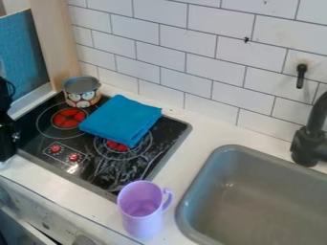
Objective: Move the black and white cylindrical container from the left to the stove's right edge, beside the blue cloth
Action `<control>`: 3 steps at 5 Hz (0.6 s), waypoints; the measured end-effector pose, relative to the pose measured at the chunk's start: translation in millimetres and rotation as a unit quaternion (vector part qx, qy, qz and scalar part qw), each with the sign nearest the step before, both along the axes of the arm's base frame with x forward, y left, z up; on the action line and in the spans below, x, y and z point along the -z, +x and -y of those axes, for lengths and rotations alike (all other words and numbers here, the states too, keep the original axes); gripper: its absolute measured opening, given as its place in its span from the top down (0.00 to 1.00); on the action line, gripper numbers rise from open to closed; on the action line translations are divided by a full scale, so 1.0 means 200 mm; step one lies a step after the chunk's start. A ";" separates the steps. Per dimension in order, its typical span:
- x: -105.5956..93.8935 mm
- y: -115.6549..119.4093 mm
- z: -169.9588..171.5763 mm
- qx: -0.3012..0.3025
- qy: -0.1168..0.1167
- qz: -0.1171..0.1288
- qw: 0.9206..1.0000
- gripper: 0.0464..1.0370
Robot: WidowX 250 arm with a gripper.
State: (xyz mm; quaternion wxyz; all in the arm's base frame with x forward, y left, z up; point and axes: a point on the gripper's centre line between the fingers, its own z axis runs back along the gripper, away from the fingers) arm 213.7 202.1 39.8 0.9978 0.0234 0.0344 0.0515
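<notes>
One black gripper [7,139] sits at 9 o'clock, at the view's edge beside the stove [127,167]. We can't tell if it is apart, together or clamped on anything.

Nearest loose item we have: small pot [82,99] with a printed face pattern, 10 o'clock, upright on the stove's far-left corner. Probably light, stiff-walled, a bit slippery on the curve. We'd grip it across the diameter or pinch the rim; an off-centre squeeze may tip or spin it.

Just beside it, towards centre: folded blue cloth [121,119], lying partly over a red burner print. Soft, light, grippy, nothing to break. We'd take a folded edge or bunch the middle from above; a shallow pinch may lift only the top layer and unfold it.

6 o'clock: purple mug [144,217], upright on the counter [198,134], handle towards 2 o'clock. Looks like plastic: light, stiff, smooth. We'd use the handle or one wall at the rim; the full body may be too wide.

4 o'clock: grey sink [220,153]. 3 o'clock: black faucet [308,146]. Behind it all: white tile wall [191,52].
</notes>
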 end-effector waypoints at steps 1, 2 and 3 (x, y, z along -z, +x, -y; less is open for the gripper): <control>0.00 0.00 -0.01 -0.002 0.010 -0.003 1.000 0.32; 0.00 -0.04 0.02 0.002 0.001 -0.008 1.000 0.41; -0.05 -0.03 0.05 0.006 -0.002 0.009 1.000 0.41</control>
